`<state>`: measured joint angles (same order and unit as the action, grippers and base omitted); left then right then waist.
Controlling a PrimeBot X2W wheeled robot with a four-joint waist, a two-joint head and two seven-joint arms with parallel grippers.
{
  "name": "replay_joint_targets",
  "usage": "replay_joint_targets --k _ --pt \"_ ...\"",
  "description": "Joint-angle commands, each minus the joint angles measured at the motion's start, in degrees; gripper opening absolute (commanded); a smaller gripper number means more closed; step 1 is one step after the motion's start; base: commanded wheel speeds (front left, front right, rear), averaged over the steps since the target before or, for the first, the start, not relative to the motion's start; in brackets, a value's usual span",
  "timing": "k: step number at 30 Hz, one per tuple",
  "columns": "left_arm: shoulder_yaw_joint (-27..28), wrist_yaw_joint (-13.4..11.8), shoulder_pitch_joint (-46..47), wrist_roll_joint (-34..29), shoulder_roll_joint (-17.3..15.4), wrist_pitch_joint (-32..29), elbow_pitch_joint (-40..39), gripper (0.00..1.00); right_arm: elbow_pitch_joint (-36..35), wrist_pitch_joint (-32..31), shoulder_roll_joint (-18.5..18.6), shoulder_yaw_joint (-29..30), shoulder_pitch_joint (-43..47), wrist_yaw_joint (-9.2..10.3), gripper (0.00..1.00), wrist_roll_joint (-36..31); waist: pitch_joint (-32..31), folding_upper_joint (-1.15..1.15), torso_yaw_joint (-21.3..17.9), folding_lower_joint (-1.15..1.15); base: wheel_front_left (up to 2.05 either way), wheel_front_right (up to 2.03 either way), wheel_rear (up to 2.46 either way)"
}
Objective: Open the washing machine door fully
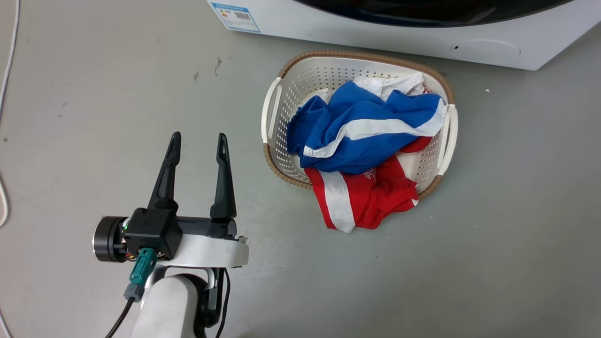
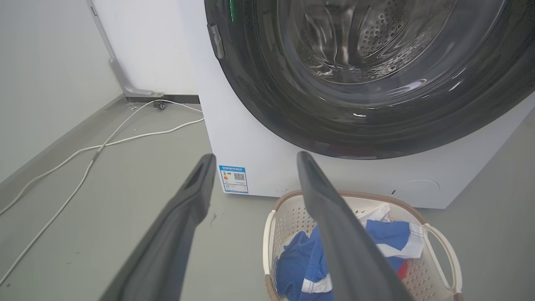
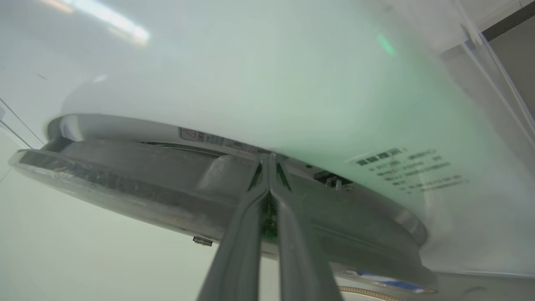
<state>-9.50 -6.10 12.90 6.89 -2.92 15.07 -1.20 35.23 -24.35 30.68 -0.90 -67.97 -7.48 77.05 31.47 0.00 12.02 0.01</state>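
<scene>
Is a grey, scuffed floor (image 1: 94,94), marked with a few dark specks. Bears the white washing machine (image 1: 375,33) along its far edge, near the wall. Carries a white laundry basket (image 1: 310,80) just before the machine, with a red-and-white garment (image 1: 375,192) spilling over the rim onto bare grey. Has white cables (image 2: 125,140) trailing along the left edge toward the far corner.

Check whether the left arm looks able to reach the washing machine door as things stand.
Probably yes: the open left gripper points toward the washing machine door over bare floor, and the laundry basket sits off to its right.
</scene>
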Motion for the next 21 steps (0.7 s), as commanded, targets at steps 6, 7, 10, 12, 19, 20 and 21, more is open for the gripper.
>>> replay_joint_targets --k 6,7,10,12,19,20,21 --pt "-0.5 -0.43 1.07 0.81 0.02 0.16 -0.03 1.0 1.02 -5.22 -0.71 -3.55 -0.99 -0.1 0.0 -1.21 1.0 0.0 0.32 -0.01 0.0 0.0 0.0" --pt "-0.51 -0.43 1.12 0.8 0.02 0.16 0.05 1.0 0.89 -6.23 -0.76 -4.06 -0.55 -0.1 0.0 -1.14 1.04 0.0 0.26 -0.01 0.0 0.0 0.0" --pt "-0.38 -0.42 1.24 0.83 0.03 0.16 0.31 1.0 -0.12 -8.62 -0.82 -4.89 1.0 -0.1 0.0 -0.58 0.85 0.0 -0.05 -0.01 0.0 0.0 0.0" --pt "-0.1 -0.32 1.06 0.65 0.02 0.16 0.54 1.0 -1.45 -9.49 -0.94 -5.25 2.47 -0.1 0.0 -0.18 0.42 0.0 -0.39 -0.01 0.0 0.0 0.0" --pt "1.45 0.3 -0.19 -0.16 0.03 0.16 0.87 1.0 -8.76 -12.71 -1.43 -6.75 10.88 -0.08 0.0 2.51 -1.81 0.0 -2.23 -0.01 0.0 0.0 0.0" --pt "1.68 0.35 -0.38 -0.21 0.03 0.15 0.87 1.0 -9.83 -12.9 -1.65 -6.73 12.2 -0.08 0.0 3.14 -2.09 0.0 -2.58 -0.01 0.0 0.0 0.0" --pt "1.83 0.47 -0.49 -0.24 0.03 0.16 0.92 1.0 -11.01 -13.03 -1.62 -6.83 13.47 -0.09 0.0 3.49 -2.36 0.0 -2.89 -0.01 0.0 0.0 0.0"
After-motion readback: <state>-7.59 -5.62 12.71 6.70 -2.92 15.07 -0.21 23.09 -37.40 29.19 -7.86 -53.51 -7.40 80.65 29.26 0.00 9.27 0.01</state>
